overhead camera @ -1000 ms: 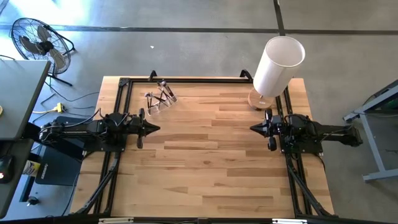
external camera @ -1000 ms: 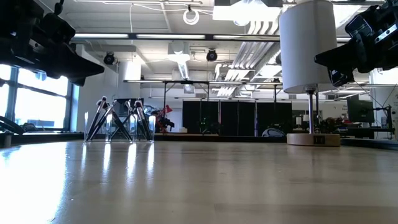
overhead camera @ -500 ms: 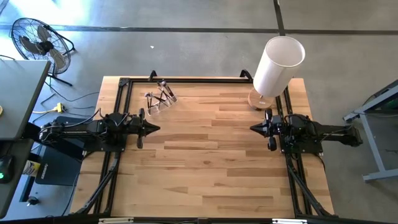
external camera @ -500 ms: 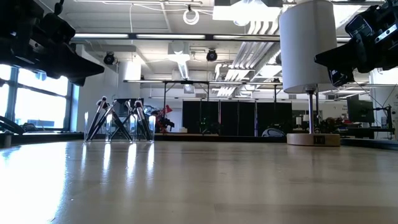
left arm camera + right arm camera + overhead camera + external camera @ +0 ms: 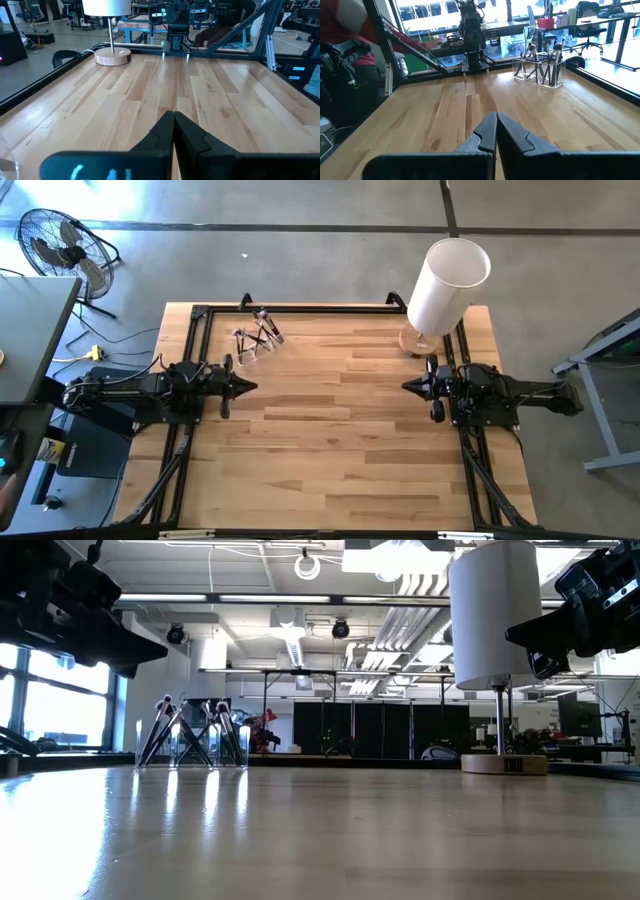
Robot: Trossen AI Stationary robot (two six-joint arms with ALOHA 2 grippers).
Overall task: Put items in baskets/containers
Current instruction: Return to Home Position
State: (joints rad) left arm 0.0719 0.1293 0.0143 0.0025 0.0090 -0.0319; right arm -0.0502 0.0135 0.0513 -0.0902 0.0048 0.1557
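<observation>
Leaning together inside the small clear plastic holder [image 5: 254, 343] near the far left corner of the pale wooden table [image 5: 340, 450]: thin dark-handled makeup brushes [image 5: 264, 329]. Left pincer [image 5: 252, 387] pressed together, empty, at the table's left side. Right pincer [image 5: 405, 386] likewise pressed together, empty, at the right side.

From above, the brushes [image 5: 262, 330] in the clear holder [image 5: 252, 343] are too small for us to count. Down at bench level the white cylinder [image 5: 492, 610] loses its top to the frame, and the left arm [image 5: 70, 610] and right arm [image 5: 585, 605] are clipped at the upper corners. In the right wrist view the brushes cross over one another, hiding some handles, and we get only part of a person in red [image 5: 347, 15], cut off at the corner behind a dark strut [image 5: 382, 35].
</observation>
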